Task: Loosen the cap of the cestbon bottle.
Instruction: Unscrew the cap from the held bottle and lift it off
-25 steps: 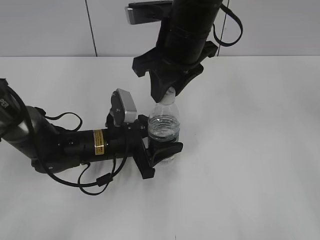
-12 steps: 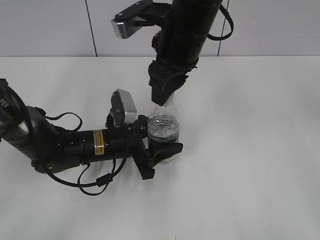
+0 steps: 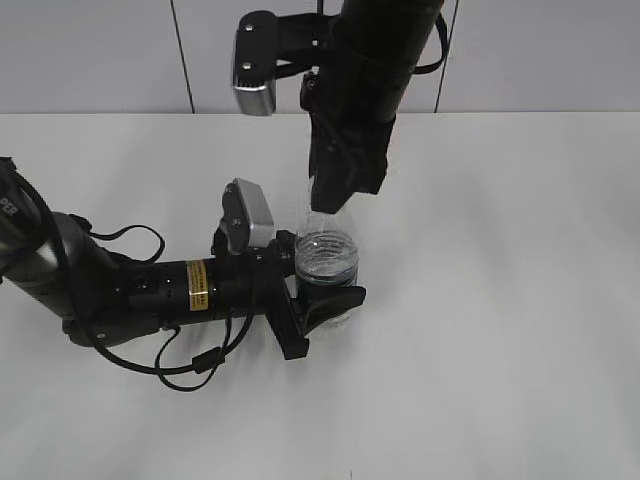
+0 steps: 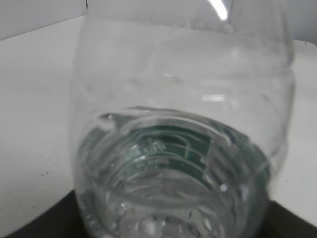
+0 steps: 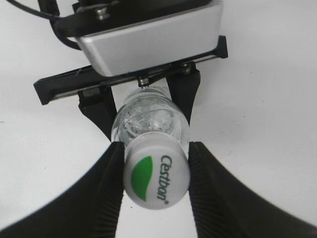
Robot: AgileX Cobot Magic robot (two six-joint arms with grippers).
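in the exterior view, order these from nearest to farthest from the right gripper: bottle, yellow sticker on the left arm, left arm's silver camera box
1. The bottle, directly below the right gripper, whose fingers close on its cap.
2. The left arm's silver camera box, just left of the bottle.
3. The yellow sticker, farther left and lower, on the left arm's barrel.
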